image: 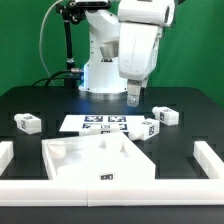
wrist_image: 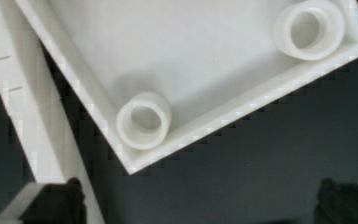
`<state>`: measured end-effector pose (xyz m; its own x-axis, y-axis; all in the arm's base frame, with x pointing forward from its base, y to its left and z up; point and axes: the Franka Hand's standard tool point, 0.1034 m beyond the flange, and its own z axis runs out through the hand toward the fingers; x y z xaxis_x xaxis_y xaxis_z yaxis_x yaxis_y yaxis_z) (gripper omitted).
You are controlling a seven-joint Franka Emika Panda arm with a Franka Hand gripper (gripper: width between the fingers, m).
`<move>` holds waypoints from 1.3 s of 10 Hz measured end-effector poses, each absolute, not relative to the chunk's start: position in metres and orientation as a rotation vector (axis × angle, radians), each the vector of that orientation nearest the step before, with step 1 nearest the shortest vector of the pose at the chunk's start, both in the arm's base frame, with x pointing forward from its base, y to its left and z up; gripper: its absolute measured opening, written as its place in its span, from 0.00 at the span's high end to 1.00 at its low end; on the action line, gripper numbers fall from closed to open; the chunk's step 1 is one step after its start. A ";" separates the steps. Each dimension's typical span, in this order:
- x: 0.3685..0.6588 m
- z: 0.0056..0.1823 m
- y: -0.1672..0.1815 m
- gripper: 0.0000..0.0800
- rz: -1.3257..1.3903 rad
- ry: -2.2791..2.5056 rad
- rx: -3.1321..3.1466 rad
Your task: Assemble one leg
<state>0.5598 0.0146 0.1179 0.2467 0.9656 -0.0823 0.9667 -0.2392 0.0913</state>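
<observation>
Leg (image: pixel 150 127) near the fingers (image: pixel 133 97), apart.

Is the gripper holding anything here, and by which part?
Nothing is held. The gripper hangs open above the table, its fingers apart with nothing between them; the legs lie loose on the table.

A white tagged leg (image: pixel 27 123) lay well off the marker board (image: pixel 104 123), toward the exterior view's left; a second leg (image: pixel 150 127) and third leg (image: pixel 164 116) lay by its opposite end.
</observation>
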 end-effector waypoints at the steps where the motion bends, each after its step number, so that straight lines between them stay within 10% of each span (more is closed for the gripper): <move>1: 0.551 0.106 -0.005 0.19 -0.035 1.937 2.331; 7: 0.510 0.036 -0.088 0.19 -0.120 2.140 2.264; 12: 0.501 0.020 -0.083 0.19 -0.144 2.160 2.280; 13: 0.501 0.020 -0.083 0.34 -0.145 2.160 2.280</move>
